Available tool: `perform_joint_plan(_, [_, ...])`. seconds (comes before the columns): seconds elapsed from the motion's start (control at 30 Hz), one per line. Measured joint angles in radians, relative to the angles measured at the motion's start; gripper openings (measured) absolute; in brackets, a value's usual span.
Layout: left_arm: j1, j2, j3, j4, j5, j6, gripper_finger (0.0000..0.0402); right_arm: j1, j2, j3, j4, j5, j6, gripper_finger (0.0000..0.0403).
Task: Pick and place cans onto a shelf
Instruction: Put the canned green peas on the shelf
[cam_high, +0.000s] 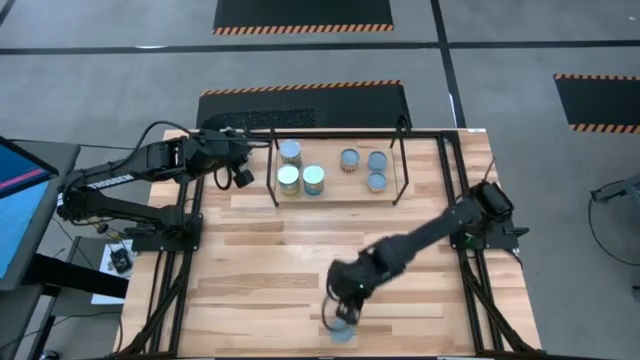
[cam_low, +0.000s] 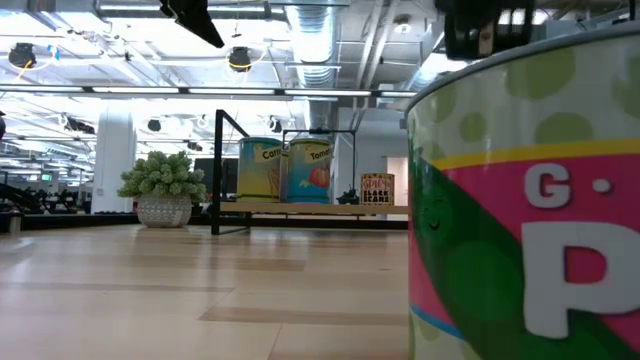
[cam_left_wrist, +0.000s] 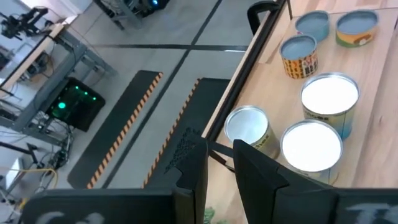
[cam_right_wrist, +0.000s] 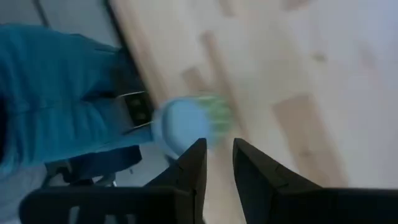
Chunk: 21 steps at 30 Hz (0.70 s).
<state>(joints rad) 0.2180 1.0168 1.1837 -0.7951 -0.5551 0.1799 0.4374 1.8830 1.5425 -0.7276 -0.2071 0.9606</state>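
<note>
One can (cam_high: 343, 333) with a bluish top and a green and pink label stands alone at the table's near edge. It fills the right of the low view (cam_low: 520, 200) and is blurred in the right wrist view (cam_right_wrist: 186, 124). My right gripper (cam_high: 345, 310) is just above it, fingers part open and pointing down, the can beyond their tips (cam_right_wrist: 217, 155). Several cans (cam_high: 313, 180) stand on the shelf's (cam_high: 335, 198) wood board at the far side. My left gripper (cam_high: 240, 175) waits part open by the shelf's left end (cam_left_wrist: 221, 158).
A spiky green plant in a pot (cam_low: 165, 185) stands left of the shelf in the low view. The black frame (cam_high: 460, 200) edges the table. Bare wood lies between the shelf and the lone can.
</note>
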Motion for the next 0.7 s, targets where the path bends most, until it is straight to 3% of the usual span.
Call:
perform_joint_plan(0.2, [0.000,0.000,0.000,0.000,0.028,0.000,0.0068,0.059,-0.001,0.000,0.092,0.138,0.081,0.0133])
perform_joint_plan(0.5, [0.000,0.000,0.000,0.000,0.053,0.000,0.0068,0.051,0.003,-0.060,0.175,0.149,0.027,0.0234])
perform_joint_plan(0.7, [0.000,0.000,0.000,0.000,0.053,0.000,0.0068,0.054,0.003,-0.112,0.256,0.127,-0.024,0.0252])
